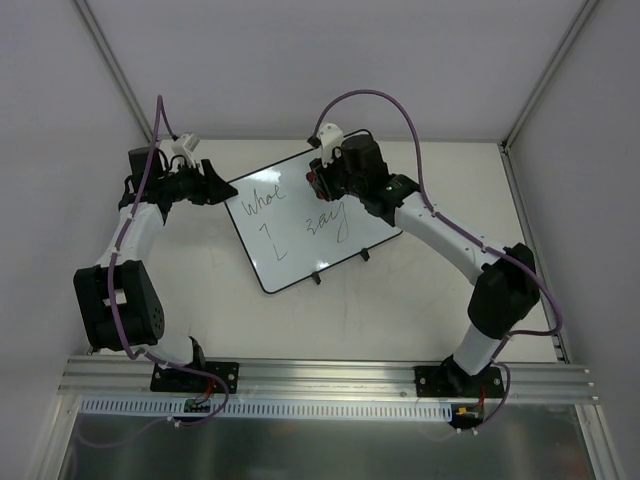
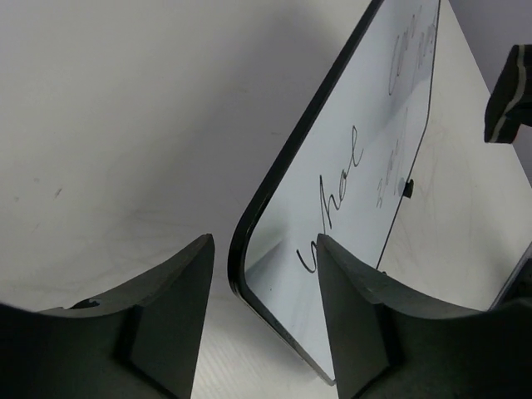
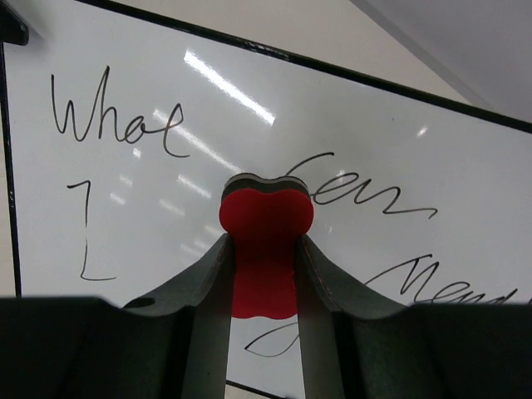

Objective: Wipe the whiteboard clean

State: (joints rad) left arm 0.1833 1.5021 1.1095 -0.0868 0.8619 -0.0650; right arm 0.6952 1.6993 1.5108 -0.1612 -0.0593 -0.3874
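The whiteboard (image 1: 300, 222) lies tilted on the table, with dark handwriting on it and two black clips on its near edge. My right gripper (image 1: 318, 182) is shut on the small red eraser (image 3: 266, 212) and holds it over the upper middle of the whiteboard (image 3: 208, 108), among the written words. My left gripper (image 1: 216, 187) is open at the board's left corner. In the left wrist view the board's rounded black-rimmed corner (image 2: 249, 278) sits between the two fingers of the left gripper (image 2: 264, 243). I cannot tell whether the eraser touches the surface.
The white tabletop (image 1: 200, 290) surrounds the board. An aluminium rail (image 1: 330, 378) with both arm bases runs along the near edge. Grey walls close the back and sides. The right gripper shows in the left wrist view (image 2: 509, 87).
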